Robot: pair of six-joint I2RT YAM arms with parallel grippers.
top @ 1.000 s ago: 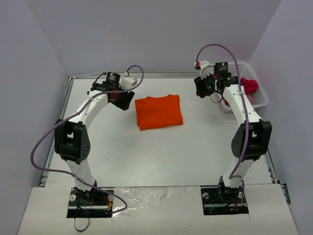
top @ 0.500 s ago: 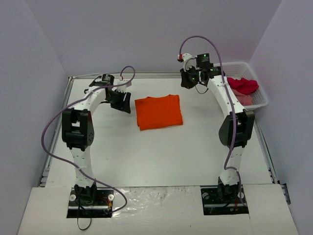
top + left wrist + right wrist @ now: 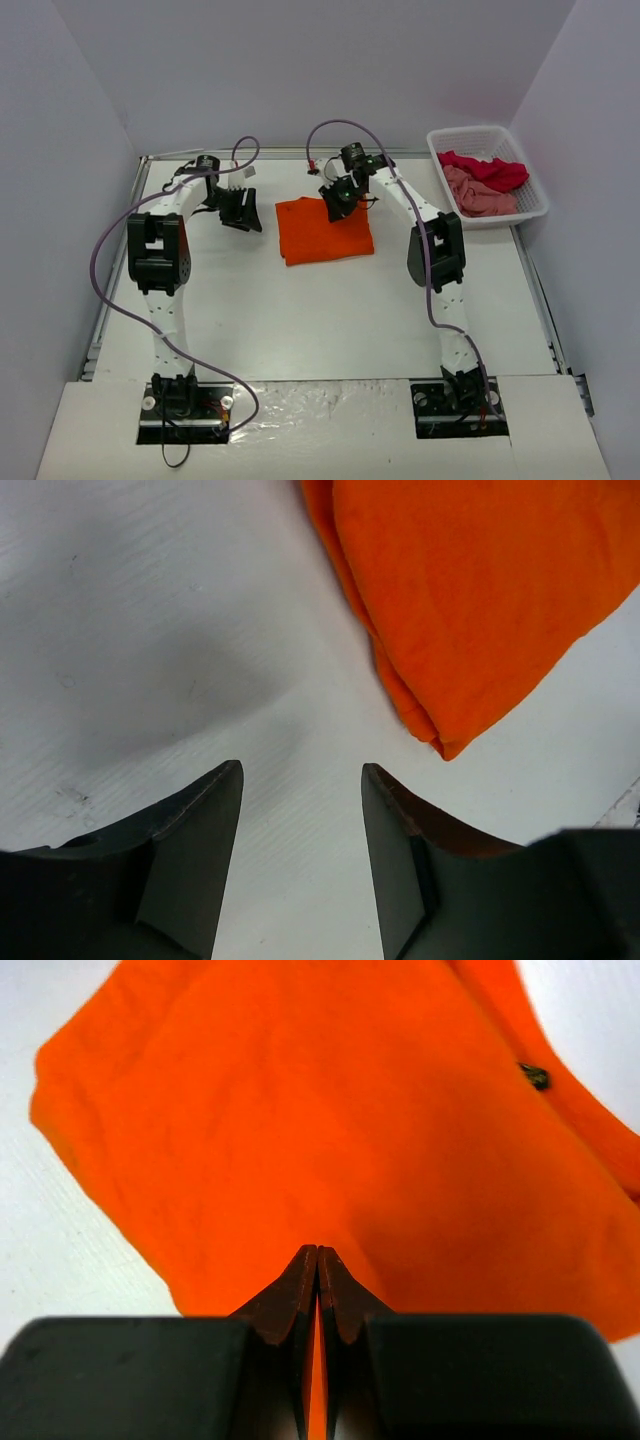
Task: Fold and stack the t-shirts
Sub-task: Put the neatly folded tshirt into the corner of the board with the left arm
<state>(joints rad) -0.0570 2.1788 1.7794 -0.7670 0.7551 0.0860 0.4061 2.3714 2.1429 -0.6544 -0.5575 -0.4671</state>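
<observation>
Worktop (image 3: 300,320): matte white, faintly ribbed, pale walls around. Orange t-shirt (image 3: 325,232): soft cloth, folded to a rough rectangle, flat near far-edge centre. Left pincer (image 3: 300,780) apart over bare surface beside its left edge. Right pincer (image 3: 318,1255) tips together above its far part. Far right corner: white lattice basket (image 3: 470,131), crumpled red t-shirt (image 3: 492,170) and pink t-shirt (image 3: 480,196) inside.

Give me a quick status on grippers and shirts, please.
Left gripper open, empty, beside the folded orange t-shirt. Right gripper shut, over it. Red t-shirt, pink t-shirt in basket. Nothing in the way.
</observation>
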